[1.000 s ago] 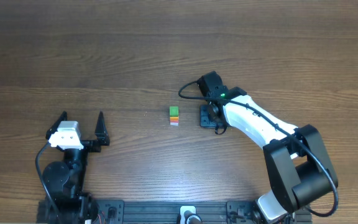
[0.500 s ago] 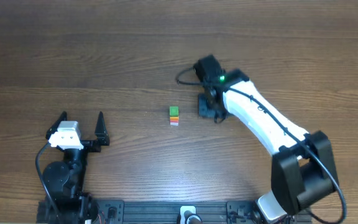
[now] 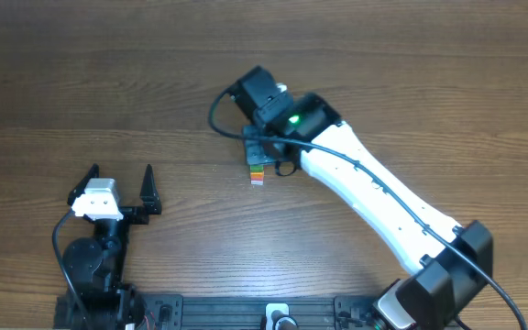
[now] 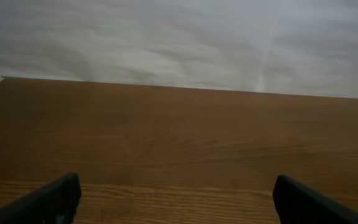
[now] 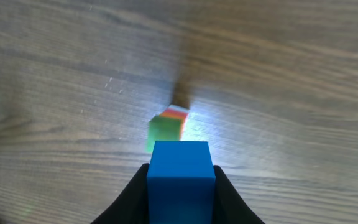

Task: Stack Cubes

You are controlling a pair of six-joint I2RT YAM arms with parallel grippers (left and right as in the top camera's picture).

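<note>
Right fingers [image 5: 131, 198] clamped a blue cube [image 5: 181, 171], lower centre of frame, near the green-topped stack [image 5: 165, 132]. Judged light, rigid, smooth; hold by opposite flat faces. Left fingers [image 3: 148, 181] gaped, empty.

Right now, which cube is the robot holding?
The blue cube, pinched in the right gripper. The green cube and the orange cube under it sit stacked on the table instead.
</note>
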